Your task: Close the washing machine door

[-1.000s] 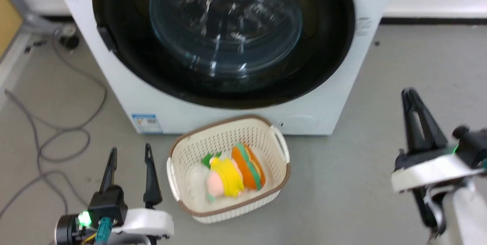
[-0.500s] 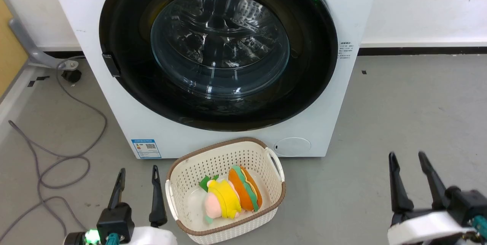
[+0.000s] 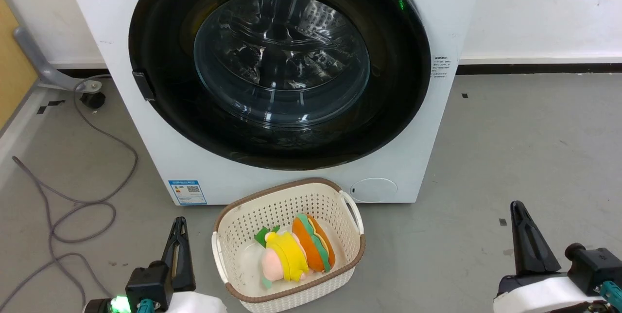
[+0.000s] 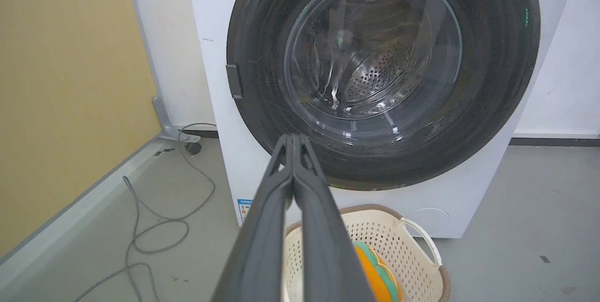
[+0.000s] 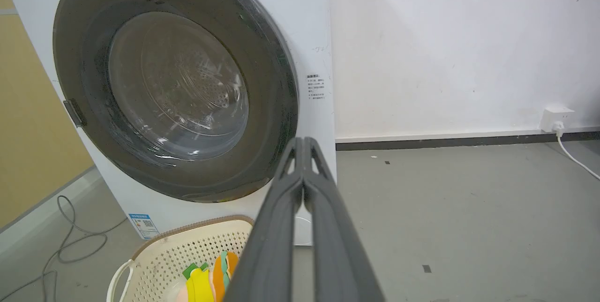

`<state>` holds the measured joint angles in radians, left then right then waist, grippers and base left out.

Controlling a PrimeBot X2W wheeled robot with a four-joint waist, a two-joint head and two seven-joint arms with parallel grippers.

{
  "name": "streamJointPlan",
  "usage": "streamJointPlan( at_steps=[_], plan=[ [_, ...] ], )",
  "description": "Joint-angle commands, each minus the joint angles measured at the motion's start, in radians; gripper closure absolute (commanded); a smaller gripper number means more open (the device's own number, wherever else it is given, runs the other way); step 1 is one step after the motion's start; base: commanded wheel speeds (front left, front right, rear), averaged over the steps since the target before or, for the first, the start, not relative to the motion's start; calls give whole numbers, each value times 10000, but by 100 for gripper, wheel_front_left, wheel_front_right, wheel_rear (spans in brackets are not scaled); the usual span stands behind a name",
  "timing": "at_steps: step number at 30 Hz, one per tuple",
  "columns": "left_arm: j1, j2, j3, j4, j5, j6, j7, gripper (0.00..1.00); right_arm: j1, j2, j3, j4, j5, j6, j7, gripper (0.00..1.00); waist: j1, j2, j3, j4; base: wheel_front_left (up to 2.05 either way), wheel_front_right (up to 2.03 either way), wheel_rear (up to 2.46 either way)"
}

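Washing machine door sits flush; closing looks done. Left claw and right claw are pinched together, empty.

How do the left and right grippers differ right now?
Left gripper sits close beside the basket; right gripper stands well apart from it, over the grey floor. In the head view, right gripper's tips reach higher than left gripper's. Both are shut and clear of the washing machine door.

Looking like a bare test lab: washing machine is standing on plain grey floor by a white wall, loose cable is trailing, yellow partition is sitting on a caster.
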<state>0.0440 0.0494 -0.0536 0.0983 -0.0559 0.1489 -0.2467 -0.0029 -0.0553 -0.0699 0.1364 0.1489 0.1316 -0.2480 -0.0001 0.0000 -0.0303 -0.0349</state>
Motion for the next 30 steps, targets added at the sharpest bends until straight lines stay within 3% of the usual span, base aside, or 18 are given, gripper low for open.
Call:
streamJointPlan(
  at_steps=[1, 30],
  plan=[
    [-23, 0, 18, -43, 26, -44, 44, 100, 4, 3, 24, -69, -77, 0, 46, 100, 1, 0, 4, 5, 0, 0, 0],
    [-125, 2, 144, -273, 156, -398, 637, 100, 10, 14, 189, -386, -423, -3, 642, 100, 1, 0, 77, 89, 0, 0, 0]
  ],
)
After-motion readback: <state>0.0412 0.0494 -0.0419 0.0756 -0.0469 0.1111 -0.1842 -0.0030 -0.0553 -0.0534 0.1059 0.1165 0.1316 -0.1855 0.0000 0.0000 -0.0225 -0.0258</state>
